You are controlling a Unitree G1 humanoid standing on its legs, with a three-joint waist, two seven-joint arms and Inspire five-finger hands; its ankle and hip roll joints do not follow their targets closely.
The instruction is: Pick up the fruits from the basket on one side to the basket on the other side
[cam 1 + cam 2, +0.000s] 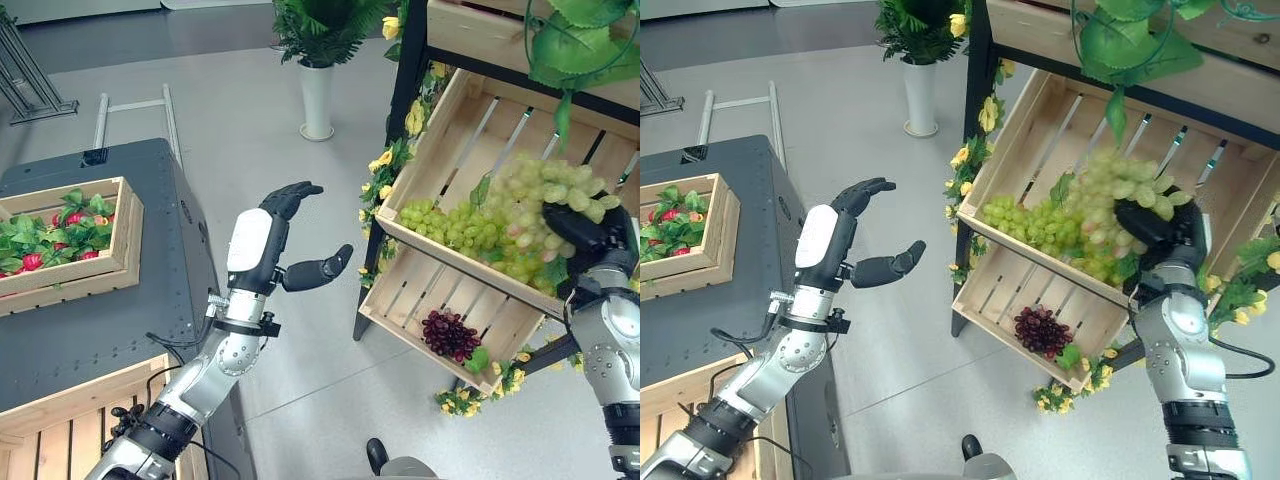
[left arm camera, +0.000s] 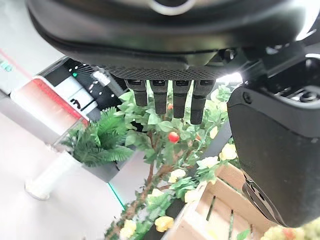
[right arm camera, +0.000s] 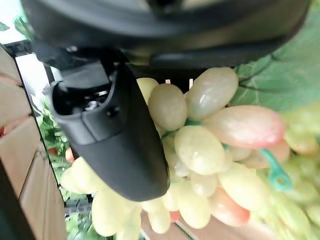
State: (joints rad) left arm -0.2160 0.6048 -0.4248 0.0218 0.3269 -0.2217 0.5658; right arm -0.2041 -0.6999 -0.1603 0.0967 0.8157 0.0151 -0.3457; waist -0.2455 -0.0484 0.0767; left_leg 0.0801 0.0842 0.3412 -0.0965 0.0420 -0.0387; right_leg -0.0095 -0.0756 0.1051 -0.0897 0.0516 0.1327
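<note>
Two eyes: right hand on green grapes.

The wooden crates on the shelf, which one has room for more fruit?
The lower crate is mostly bare slats, with only dark red grapes near its middle. The upper crate is bare along its back slats, but its front is crowded with green grapes and the right robot hand.

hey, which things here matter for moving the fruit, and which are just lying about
Part of the job:
- green grapes in the upper crate
- right hand on the grapes
- left hand, open over the floor
- dark grapes in the lower crate
- crate of red fruit and leaves on the dark table

Just about:
- white vase with plant
- yellow flowers
</note>
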